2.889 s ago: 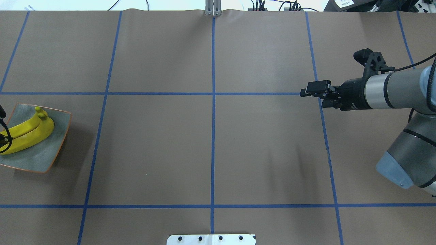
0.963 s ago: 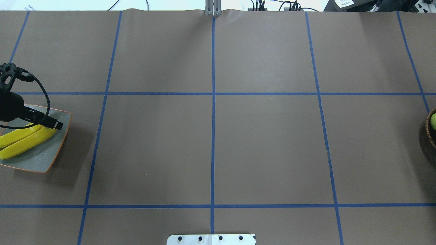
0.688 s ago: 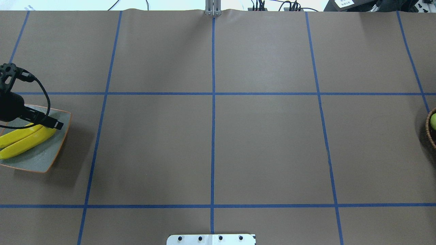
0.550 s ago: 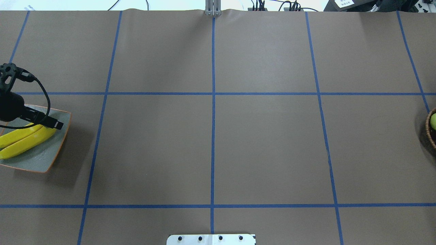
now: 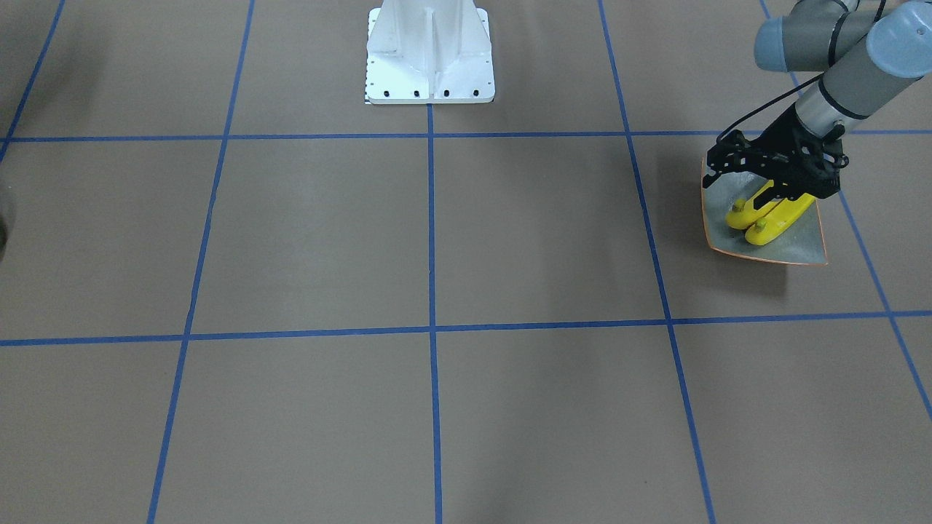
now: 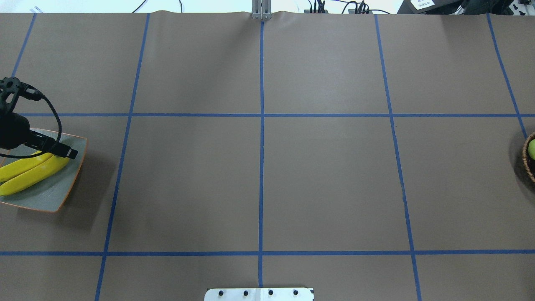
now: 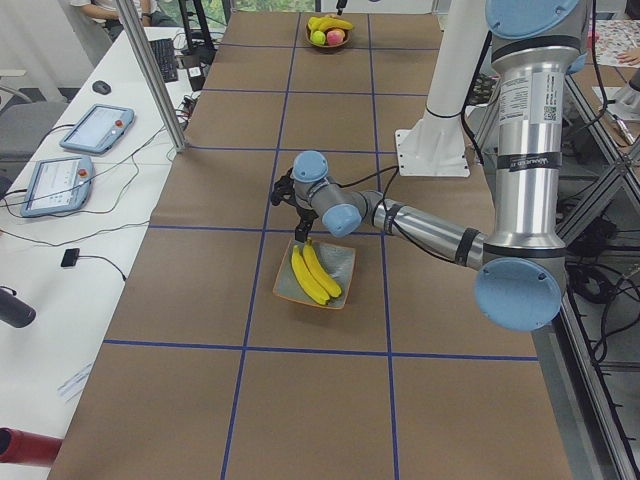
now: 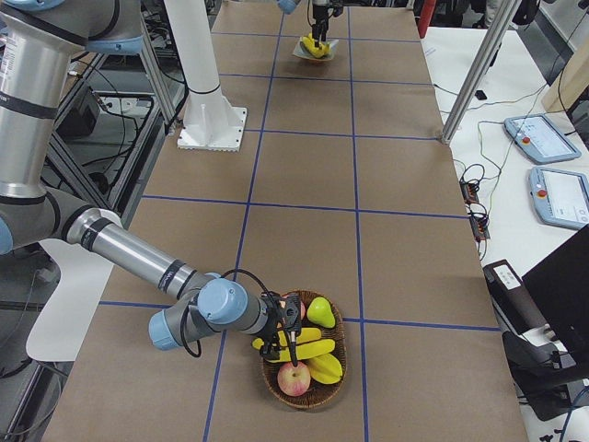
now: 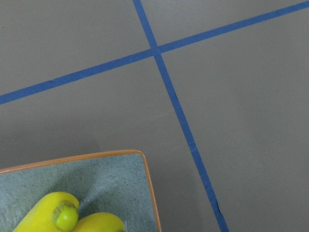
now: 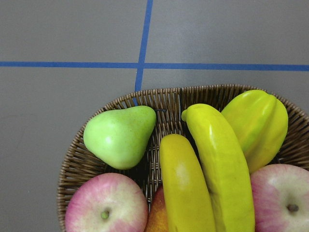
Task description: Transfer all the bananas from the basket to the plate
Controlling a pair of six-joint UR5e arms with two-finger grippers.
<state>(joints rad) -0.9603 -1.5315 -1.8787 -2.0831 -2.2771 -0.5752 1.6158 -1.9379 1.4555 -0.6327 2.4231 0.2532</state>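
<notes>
Two yellow bananas (image 6: 31, 171) lie side by side on the square grey-green plate (image 6: 52, 196) at the table's left end. They also show in the front view (image 5: 775, 218). My left gripper (image 5: 773, 195) hangs low over their stem ends at the plate's far corner; it is open. Two more bananas (image 10: 207, 179) lie in the wicker basket (image 10: 159, 94). My right gripper (image 8: 287, 339) hovers just over them; it is open too.
The basket also holds a green pear (image 10: 120, 135), a starfruit (image 10: 258, 125) and two apples (image 10: 106, 205). Its edge shows at the overhead view's right edge (image 6: 527, 161). The robot's white base (image 5: 429, 51) stands mid-table. Blue tape lines grid the brown table cover.
Over the last second only my right arm moves. Since 2.9 s ago my right arm has left the overhead view toward the basket, and my left gripper has moved over the plate's far corner.
</notes>
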